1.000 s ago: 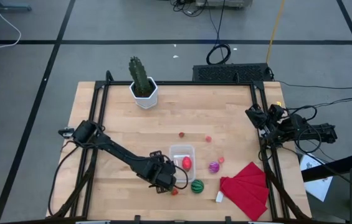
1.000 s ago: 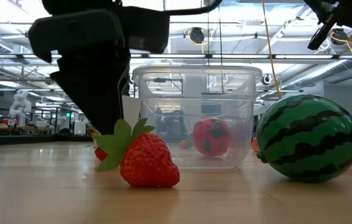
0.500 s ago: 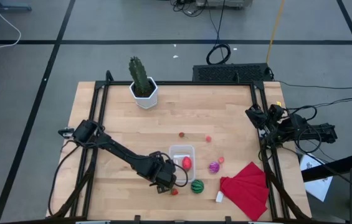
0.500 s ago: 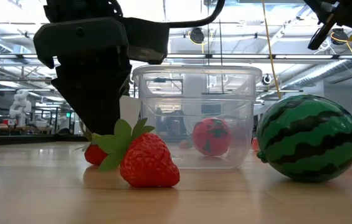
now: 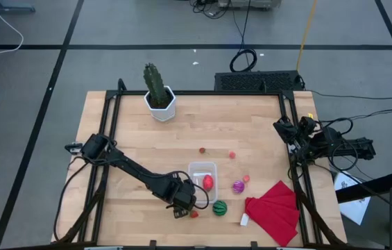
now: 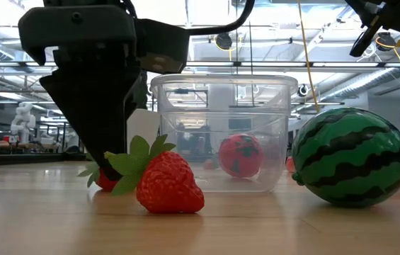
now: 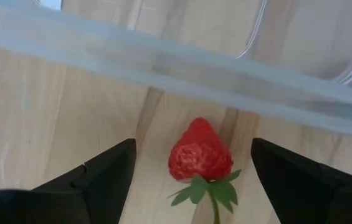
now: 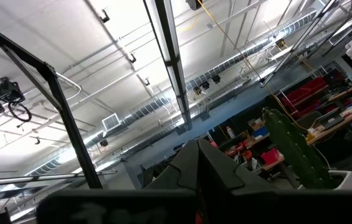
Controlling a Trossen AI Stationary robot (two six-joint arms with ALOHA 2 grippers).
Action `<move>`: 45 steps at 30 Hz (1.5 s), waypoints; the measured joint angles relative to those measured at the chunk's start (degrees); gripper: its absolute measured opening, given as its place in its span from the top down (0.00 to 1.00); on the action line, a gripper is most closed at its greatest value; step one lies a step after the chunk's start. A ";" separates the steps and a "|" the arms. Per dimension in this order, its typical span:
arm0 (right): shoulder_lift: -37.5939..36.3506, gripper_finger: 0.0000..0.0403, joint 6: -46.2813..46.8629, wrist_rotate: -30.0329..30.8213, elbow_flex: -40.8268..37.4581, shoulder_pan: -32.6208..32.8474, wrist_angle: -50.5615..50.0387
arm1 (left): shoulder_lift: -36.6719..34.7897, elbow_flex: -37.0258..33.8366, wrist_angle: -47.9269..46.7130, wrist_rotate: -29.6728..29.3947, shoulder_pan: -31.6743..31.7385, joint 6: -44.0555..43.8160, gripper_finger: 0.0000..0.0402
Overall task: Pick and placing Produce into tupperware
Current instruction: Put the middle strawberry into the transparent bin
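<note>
My left gripper (image 5: 182,204) (image 7: 193,147) points down at the table beside the tupperware's (image 5: 202,166) near left corner. It is open, with one finger on each side of a small red strawberry (image 7: 199,156) (image 6: 100,178) that lies on the wood. A second, larger strawberry (image 5: 194,214) (image 6: 169,184) lies just nearer. The green striped ball (image 5: 219,207) (image 6: 350,156) rests to its right. A red piece (image 5: 208,182) (image 6: 240,156) lies inside the clear tupperware (image 6: 185,134). The purple piece (image 5: 238,186) lies farther right. My right gripper (image 5: 283,128) (image 8: 199,158) waits shut at the table's right edge, pointing upward.
Small red bits (image 5: 201,150) (image 5: 232,155) (image 5: 246,178) are scattered beyond and right of the tupperware. A folded red cloth (image 5: 273,205) and a small white piece (image 5: 244,220) lie at the near right. A cactus in a white pot (image 5: 159,94) stands at the far left.
My left gripper has stayed over the small strawberry and rolled a little about its own pointing line. In the low view its body now shows farther left, and more of the strawberry and its leaves shows below it.
</note>
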 joint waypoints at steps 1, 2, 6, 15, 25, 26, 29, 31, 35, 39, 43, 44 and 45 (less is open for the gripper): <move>0.00 1.00 0.00 0.00 0.00 0.00 0.00 | 0.00 0.00 0.00 0.00 0.00 0.01 0.19; 0.00 1.00 0.00 0.00 0.00 0.00 0.00 | 0.00 0.00 0.00 0.00 0.00 0.01 0.19; 0.00 1.00 0.00 0.00 0.00 0.00 0.00 | 0.00 0.00 0.00 -0.06 0.00 0.00 0.19; 0.00 1.00 0.03 -1.70 0.00 0.00 0.00 | 0.00 0.02 -0.02 -1.99 0.00 -0.52 0.19; 0.00 1.00 1.49 -2.97 0.00 0.00 0.00 | 0.00 0.04 -0.11 -2.01 0.00 -0.72 0.19; 0.00 1.00 1.49 -2.97 0.00 0.00 0.00 | 0.00 0.04 -0.11 -2.01 0.00 -0.74 0.19; 0.00 1.00 1.48 -2.96 0.00 0.00 0.01 | 0.00 0.04 -0.11 -2.01 0.00 -1.68 0.19; 0.00 1.00 1.48 -2.97 0.00 0.00 0.00 | 0.00 0.04 -0.09 -1.99 0.00 -2.49 0.19; 0.00 1.00 1.48 -2.97 0.00 0.00 0.00 | 0.00 0.04 -0.09 -1.99 -0.02 -2.99 0.19; 0.01 1.00 1.49 -2.97 0.00 -0.01 0.00 | 0.00 0.07 -0.15 -1.42 -0.04 -3.04 0.19; 0.00 1.00 1.47 -2.97 0.00 0.00 0.00 | 0.00 0.07 -0.85 -0.49 -0.15 -3.48 0.19; 0.00 1.00 1.48 -2.97 0.00 0.00 0.00 | 0.00 0.07 -0.99 -0.48 -0.17 -3.48 0.19; 0.00 1.00 1.48 -2.97 0.00 0.00 0.01 | 0.00 0.07 -1.16 -0.48 -0.17 -3.52 0.19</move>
